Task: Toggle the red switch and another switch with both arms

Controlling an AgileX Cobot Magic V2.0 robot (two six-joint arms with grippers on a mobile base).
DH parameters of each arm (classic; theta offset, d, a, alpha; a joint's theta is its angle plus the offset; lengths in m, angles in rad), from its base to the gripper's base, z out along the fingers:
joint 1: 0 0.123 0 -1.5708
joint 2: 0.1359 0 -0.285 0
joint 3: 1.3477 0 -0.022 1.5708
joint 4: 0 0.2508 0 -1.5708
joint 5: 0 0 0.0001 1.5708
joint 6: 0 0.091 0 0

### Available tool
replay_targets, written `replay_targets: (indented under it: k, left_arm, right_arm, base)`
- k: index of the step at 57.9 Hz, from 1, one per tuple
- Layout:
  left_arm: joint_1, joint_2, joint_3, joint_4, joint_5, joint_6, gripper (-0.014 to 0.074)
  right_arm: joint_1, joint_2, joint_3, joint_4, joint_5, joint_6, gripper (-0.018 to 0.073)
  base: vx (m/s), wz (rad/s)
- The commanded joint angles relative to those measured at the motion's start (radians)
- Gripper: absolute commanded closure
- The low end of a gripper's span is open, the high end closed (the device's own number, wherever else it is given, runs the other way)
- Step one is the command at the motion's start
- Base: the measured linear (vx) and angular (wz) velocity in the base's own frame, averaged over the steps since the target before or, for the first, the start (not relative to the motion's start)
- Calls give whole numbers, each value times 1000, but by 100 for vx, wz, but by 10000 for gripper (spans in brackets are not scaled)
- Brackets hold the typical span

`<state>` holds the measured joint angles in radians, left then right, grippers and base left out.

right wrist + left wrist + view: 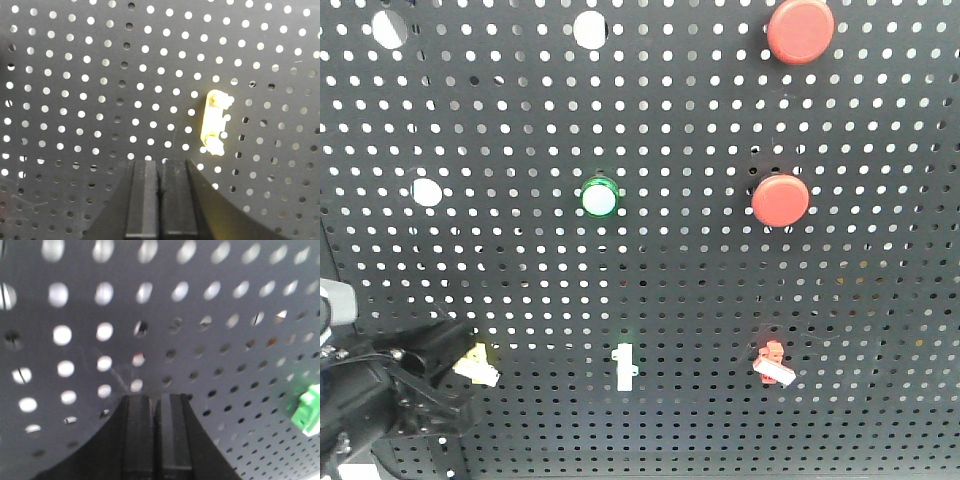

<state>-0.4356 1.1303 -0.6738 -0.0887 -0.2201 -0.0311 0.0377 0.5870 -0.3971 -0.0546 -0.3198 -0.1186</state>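
Note:
On the black pegboard, the red switch (772,363) sits low right with its white lever tilted and no gripper near it. Another switch (478,363), pale yellow with a white lever, sits low left. My left gripper (448,350) reaches in from the lower left and its tip is right beside this yellow switch. In the left wrist view the left gripper (156,398) is shut, empty and very close to the board. My right gripper (160,162) is shut and empty, farther back. A small yellowish toggle (215,121) lies up and right of it; which switch it is I cannot tell.
A white toggle (624,366) stands between the two switches; a green piece (310,409) shows at the left wrist view's right edge. A green round button (599,197) and two big red push buttons (780,199) (800,30) sit higher up.

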Motion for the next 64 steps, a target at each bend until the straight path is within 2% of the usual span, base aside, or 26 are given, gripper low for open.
replay_targets:
  k: [1,25,35,46,64]
  left_arm:
    - [-7,1,-36,-13,-82,-3,594]
    - [-7,45,-36,-143,-6,-5,594]
    - [-7,45,-36,-145,51,-9,594]
    - [-7,36,-36,-169,76,-77,594]
    - [-7,-24,-36,-169,206,-78,594]
  right_arm:
    - [-4,8,-35,-1,-90,-5,566]
    - [-4,8,-35,-1,-90,-5,566]
    - [-4,8,-35,-1,-90,-5,566]
    - [-4,8,-35,-1,-90,-5,566]
    - [-4,8,-35,-1,-90,-5,566]
  base:
    - [0,0]
    - [0,0]
    - [0,0]
    - [0,0]
    - [0,0]
